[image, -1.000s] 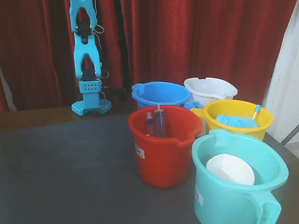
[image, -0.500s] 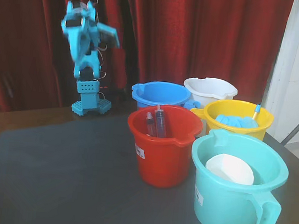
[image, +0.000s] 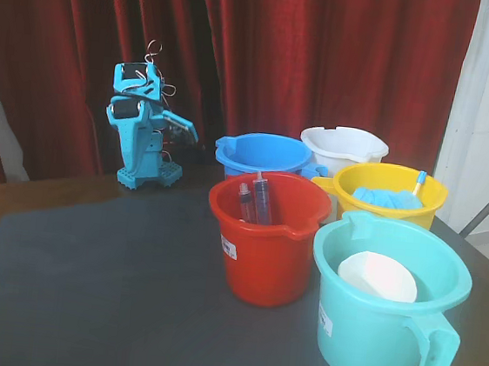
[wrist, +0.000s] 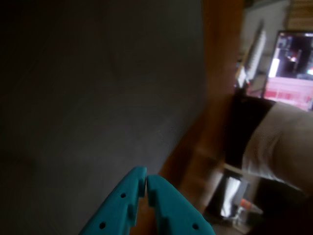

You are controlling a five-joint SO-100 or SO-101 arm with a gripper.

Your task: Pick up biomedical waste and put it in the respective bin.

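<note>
Starting at the left of the fixed view, your arm [image: 140, 133] is sitting folded up at the back of the table. In the wrist view the gripper [wrist: 146, 180] is showing its jaws pressed together with nothing between them, looking down at bare dark mat [image: 104, 273]. So you're not carrying anything, and I'm not seeing any waste on the mat. Further right, the red bucket [image: 263, 255] is holding the dark syringes [image: 256, 200]. The only candidate for the little clear tube [image: 419, 182] is that pale stick leaning at the far rim of the yellow bucket [image: 387, 217], though it's too small to be sure. If you're reaching out anyway, you're risking a blind grab, or clipping the blue bucket [image: 262, 154] sitting nearest the arm in that tight cluster.
</note>
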